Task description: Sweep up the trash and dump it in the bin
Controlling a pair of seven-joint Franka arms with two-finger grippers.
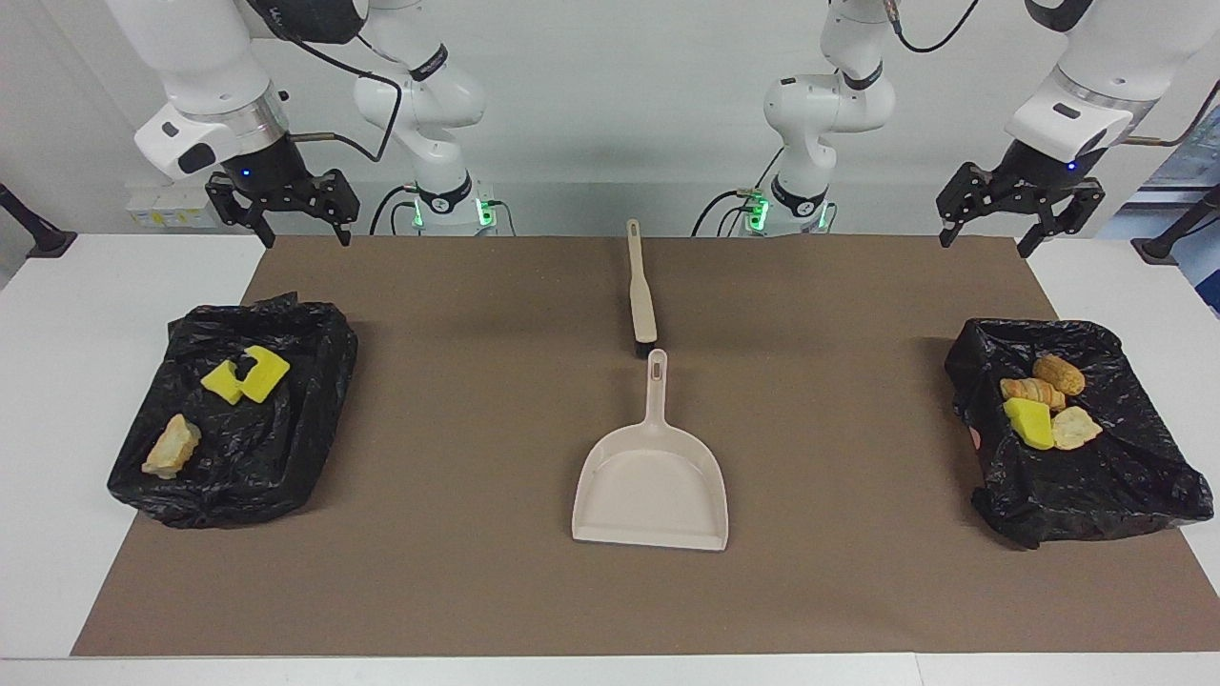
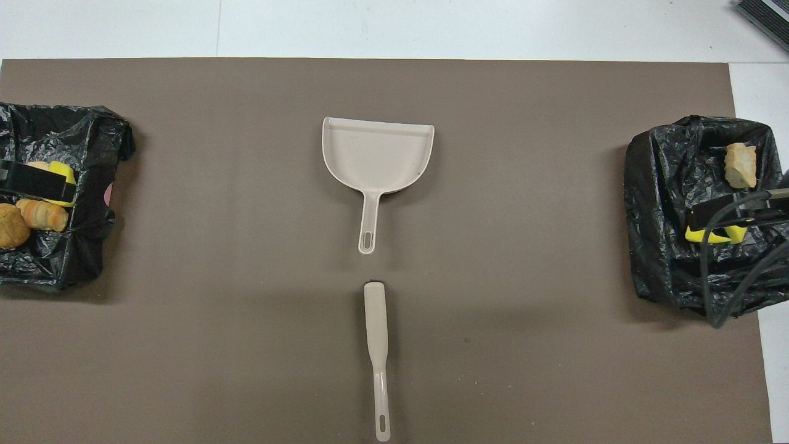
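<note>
All the trash lies in two black-bagged bins. The bin (image 1: 286,448) at the right arm's end holds yellow sponge chunks (image 1: 246,376) and a bread piece (image 1: 172,446). In the bin (image 1: 1096,486) at the left arm's end are pastry pieces (image 1: 1047,383) and a yellow sponge (image 1: 1029,422). The beige dustpan (image 1: 653,481) lies mid-mat with nothing in it, and the beige brush (image 1: 640,300) lies nearer the robots, in line with its handle. My right gripper (image 1: 303,233) hangs open and holds nothing, above the bin at its end. My left gripper (image 1: 986,238) hangs open above the other bin.
A brown mat (image 1: 457,429) covers most of the white table (image 1: 57,381). Both bins sit at the mat's ends and partly on the bare table. The dustpan (image 2: 376,154) and brush (image 2: 377,345) lie between the bins.
</note>
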